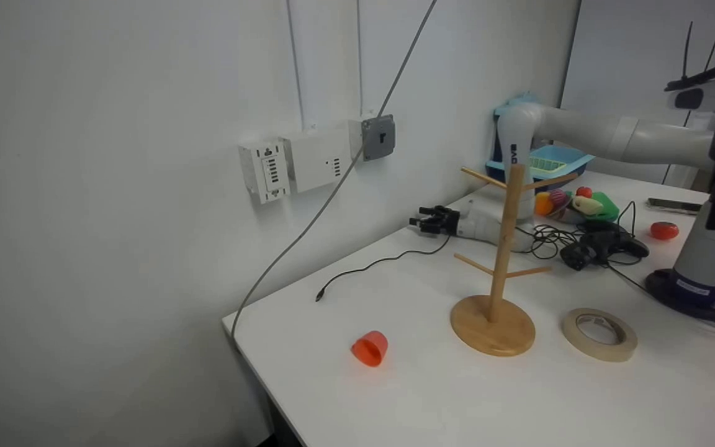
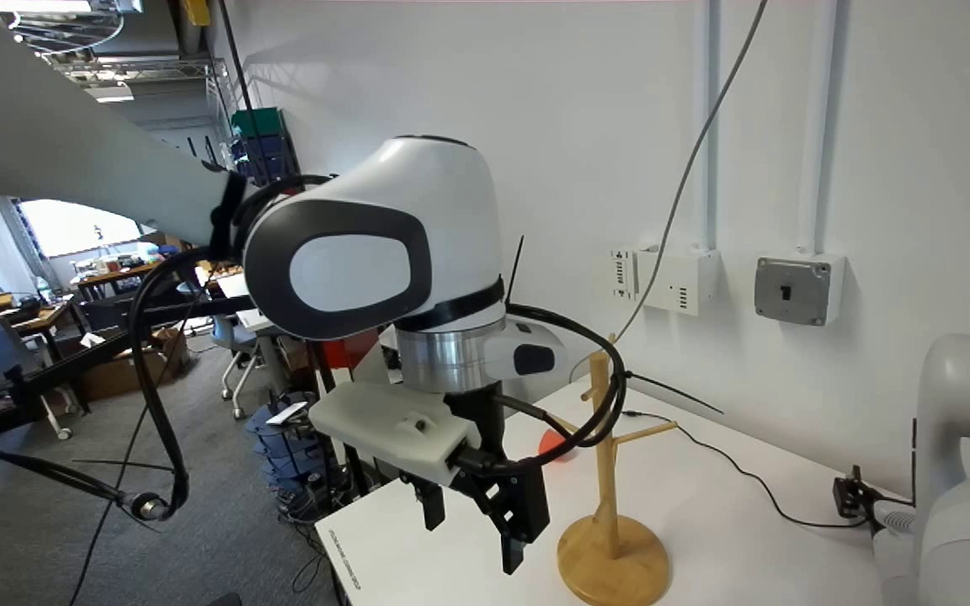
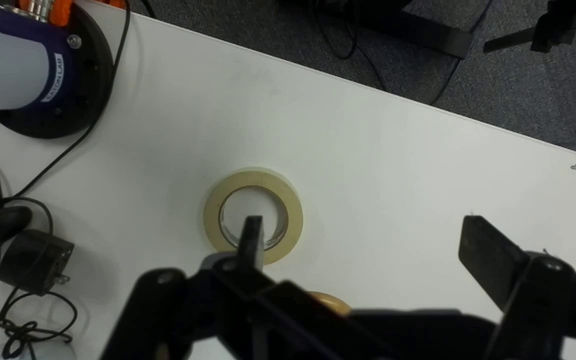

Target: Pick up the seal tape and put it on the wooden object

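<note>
Jaws spread wide, pointing down above the tabletop (image 1: 432, 406) | arm (image 2: 447, 227) slanting in, bent downward at its end | seal tape (image 3: 253, 178) lying flat, height gap to jaws hard to judge | wooden stand (image 1: 504, 248) upright between tape and orange-red cup (image 1: 375, 341), tipped | second robot arm (image 1: 520, 130) farther off

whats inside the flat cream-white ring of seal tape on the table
The white tabletop shows through the hole of the cream-white tape ring. In the wrist view, a black gripper finger covers part of that hole. Anything under the tape itself is hidden.
</note>
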